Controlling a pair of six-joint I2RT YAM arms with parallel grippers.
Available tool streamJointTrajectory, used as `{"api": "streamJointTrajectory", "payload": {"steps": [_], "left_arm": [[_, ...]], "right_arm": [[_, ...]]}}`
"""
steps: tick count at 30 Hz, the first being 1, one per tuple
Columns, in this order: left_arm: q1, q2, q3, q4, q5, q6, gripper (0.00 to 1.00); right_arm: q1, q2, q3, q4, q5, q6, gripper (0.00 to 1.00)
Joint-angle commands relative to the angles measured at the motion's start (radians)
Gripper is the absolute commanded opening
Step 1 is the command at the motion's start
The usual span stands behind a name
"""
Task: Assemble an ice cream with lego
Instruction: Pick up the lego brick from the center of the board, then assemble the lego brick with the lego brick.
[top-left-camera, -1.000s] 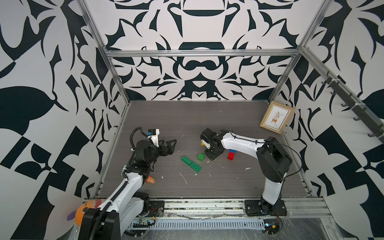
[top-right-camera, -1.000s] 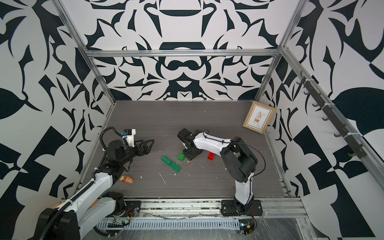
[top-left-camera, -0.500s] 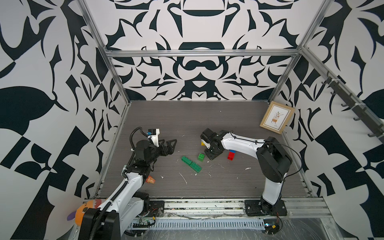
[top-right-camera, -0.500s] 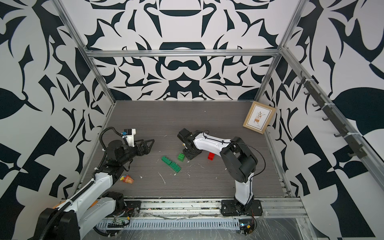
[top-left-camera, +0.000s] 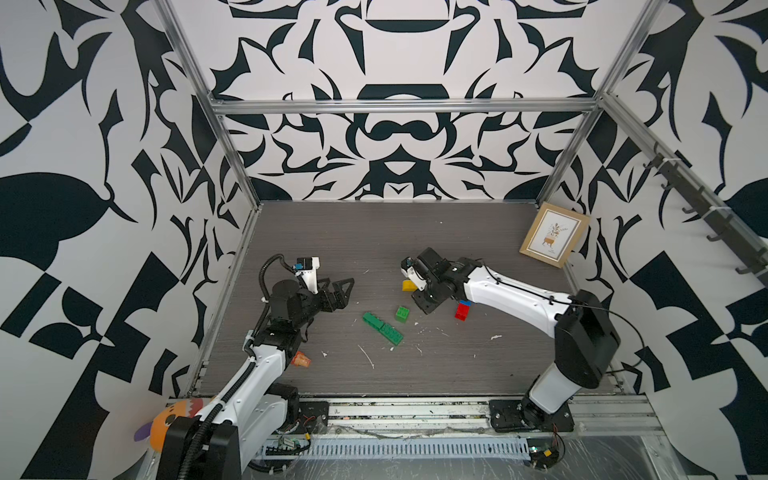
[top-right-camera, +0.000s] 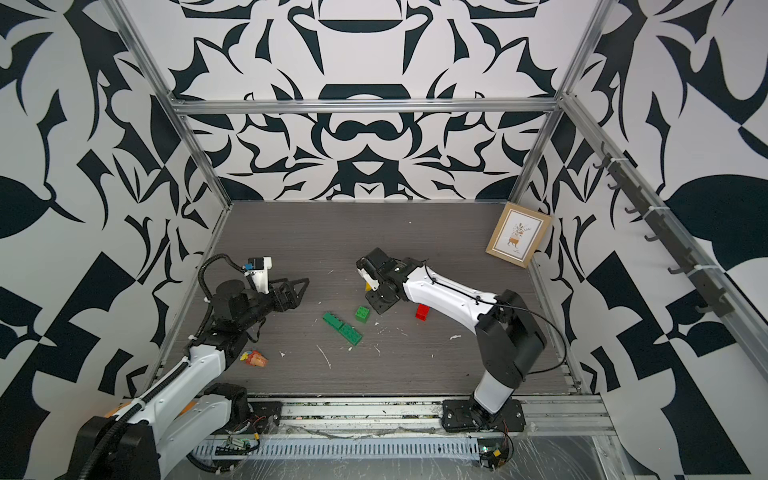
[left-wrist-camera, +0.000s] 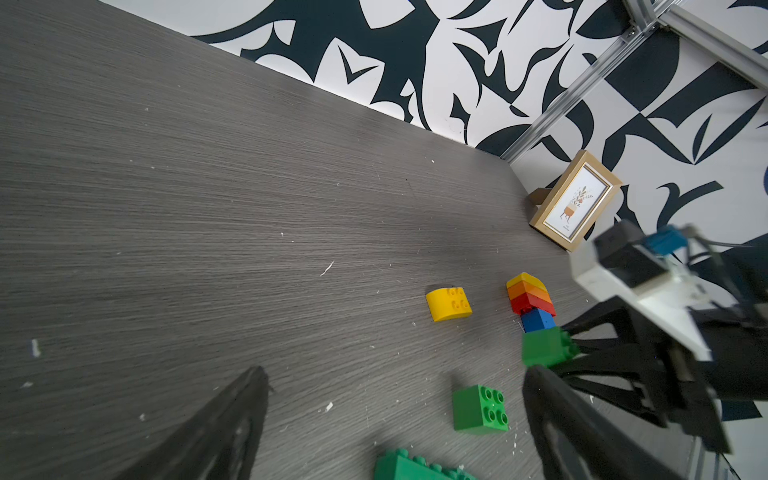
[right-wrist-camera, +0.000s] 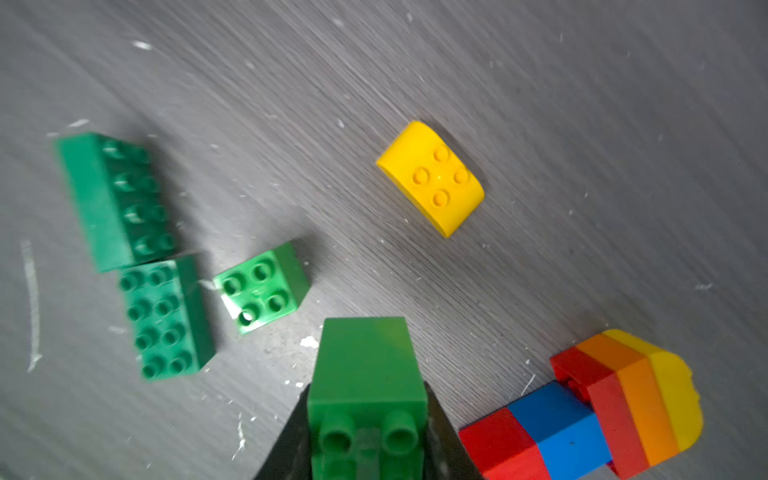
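Observation:
My right gripper (right-wrist-camera: 368, 415) is shut on a green lego brick (right-wrist-camera: 368, 374), low over the table; the left wrist view shows that brick (left-wrist-camera: 546, 347) too. Beside it lies a stack of red, blue, red, orange and yellow lego (right-wrist-camera: 602, 415) (top-left-camera: 462, 310). A yellow dome brick (right-wrist-camera: 432, 178) (top-left-camera: 408, 285) lies just beyond. A small green brick (top-left-camera: 402, 313) (left-wrist-camera: 480, 409) and two long green bricks (top-left-camera: 382, 328) (right-wrist-camera: 137, 249) lie between the arms. My left gripper (top-left-camera: 347, 293) (left-wrist-camera: 397, 376) is open and empty, left of the green bricks.
A framed picture (top-left-camera: 555, 237) leans against the right wall at the back. A crumpled orange wrapper (top-left-camera: 301, 359) lies by the left arm. An orange plush toy (top-left-camera: 166, 422) sits off the front left corner. White crumbs dot the table.
The right gripper's jaws have closed onto the green brick, and it has risen a little. The left arm has not moved.

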Motion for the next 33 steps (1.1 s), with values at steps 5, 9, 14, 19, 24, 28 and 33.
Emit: {"api": "streamJointTrajectory", "payload": {"steps": [5,9,14,19,24,28,33], "left_arm": [[-0.005,0.0,0.0,0.025,0.015,0.003,0.99],[-0.004,0.001,0.001,0.026,0.017,0.003,0.99],[-0.006,0.004,-0.003,0.039,0.023,0.003,0.99],[-0.009,0.013,0.0,0.039,0.026,0.002,0.99],[-0.009,0.004,-0.003,0.038,0.021,0.003,0.99],[-0.009,0.003,-0.003,0.038,0.018,0.003,0.99],[-0.009,0.008,-0.001,0.038,0.02,0.003,0.99]], "right_arm": [[0.061,-0.021,0.004,0.024,-0.157,-0.211,0.12],[0.095,0.03,0.031,0.022,-0.131,-0.247,0.12],[0.11,0.111,0.077,0.009,-0.087,-0.275,0.12],[0.113,0.163,0.125,-0.03,-0.063,-0.29,0.12],[0.113,0.151,0.149,-0.05,-0.054,-0.291,0.11],[0.113,0.155,0.191,-0.082,-0.017,-0.269,0.11],[0.112,0.218,0.292,-0.187,0.065,-0.228,0.1]]}}
